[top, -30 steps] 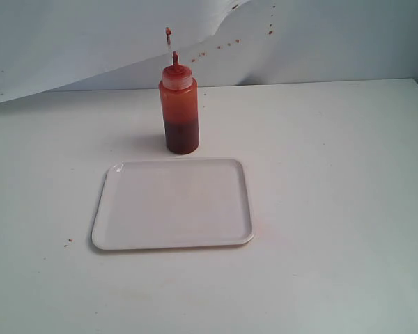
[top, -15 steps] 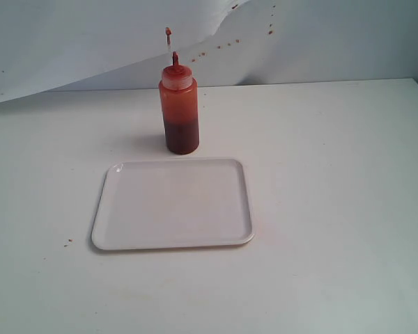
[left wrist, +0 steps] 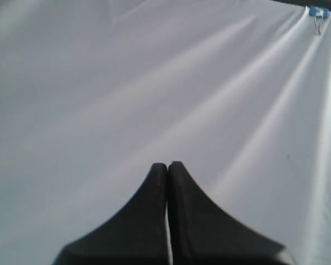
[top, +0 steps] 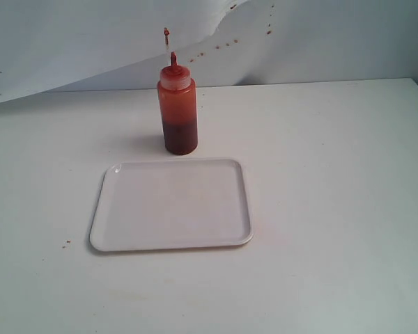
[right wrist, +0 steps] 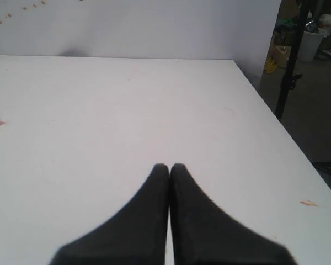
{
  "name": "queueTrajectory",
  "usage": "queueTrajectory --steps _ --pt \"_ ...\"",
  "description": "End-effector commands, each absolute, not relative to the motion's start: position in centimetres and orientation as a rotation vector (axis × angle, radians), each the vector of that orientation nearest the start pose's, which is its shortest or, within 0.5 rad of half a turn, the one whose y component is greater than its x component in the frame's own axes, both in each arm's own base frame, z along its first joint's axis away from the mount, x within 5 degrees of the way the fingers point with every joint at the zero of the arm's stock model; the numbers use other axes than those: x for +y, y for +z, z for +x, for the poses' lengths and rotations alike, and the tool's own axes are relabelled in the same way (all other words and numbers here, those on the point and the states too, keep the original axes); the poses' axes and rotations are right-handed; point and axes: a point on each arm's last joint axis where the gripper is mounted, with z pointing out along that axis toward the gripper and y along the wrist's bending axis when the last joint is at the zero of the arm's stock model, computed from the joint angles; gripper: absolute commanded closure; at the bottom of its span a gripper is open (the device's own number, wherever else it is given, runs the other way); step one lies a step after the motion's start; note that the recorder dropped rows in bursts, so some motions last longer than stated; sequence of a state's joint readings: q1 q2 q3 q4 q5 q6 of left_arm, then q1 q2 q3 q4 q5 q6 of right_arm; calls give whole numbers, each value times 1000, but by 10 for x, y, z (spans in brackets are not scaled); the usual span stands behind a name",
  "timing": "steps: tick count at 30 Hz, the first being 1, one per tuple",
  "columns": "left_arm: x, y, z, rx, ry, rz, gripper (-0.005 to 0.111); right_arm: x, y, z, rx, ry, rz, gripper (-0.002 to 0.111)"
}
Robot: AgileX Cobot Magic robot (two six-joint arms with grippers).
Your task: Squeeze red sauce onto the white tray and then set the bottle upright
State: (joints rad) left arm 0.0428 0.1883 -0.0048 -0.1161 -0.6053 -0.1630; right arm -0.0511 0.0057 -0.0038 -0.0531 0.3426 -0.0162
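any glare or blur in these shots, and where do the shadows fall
Exterior view: soft even light; the bottle casts a faint shadow to its left, the white tray glints at one far corner. Left wrist view: the left gripper is a dark blur, with bright streaks on the cloth. Right wrist view: the right gripper is likewise blurred, the table sharper.

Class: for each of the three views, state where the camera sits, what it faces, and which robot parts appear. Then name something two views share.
Exterior: off the arms, raised, facing down across the table at the bottle and white tray; no robot part shows.
Left wrist: behind the left hand, shut, facing a creased white sheet.
Right wrist: behind the right hand, shut, facing along the table toward the backdrop.
Shared: exterior and right wrist both show the table and the backdrop's red specks.
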Motion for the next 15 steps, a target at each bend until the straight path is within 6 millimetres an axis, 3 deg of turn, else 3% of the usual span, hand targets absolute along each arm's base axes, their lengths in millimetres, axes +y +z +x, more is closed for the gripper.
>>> queueTrajectory --steps 1,6,11,15 --pt "-2 247 101 1217 -164 -70 107 -5 182 53 1826 -98 10 108" --pt "-36 235 178 1452 -368 343 107 -5 182 53 1826 -98 10 108" --pt "-61 190 242 1553 -691 658 107 -5 182 53 1826 -98 10 108" --pt "-62 138 280 1678 -799 659 107 -5 182 53 1826 -98 10 108"
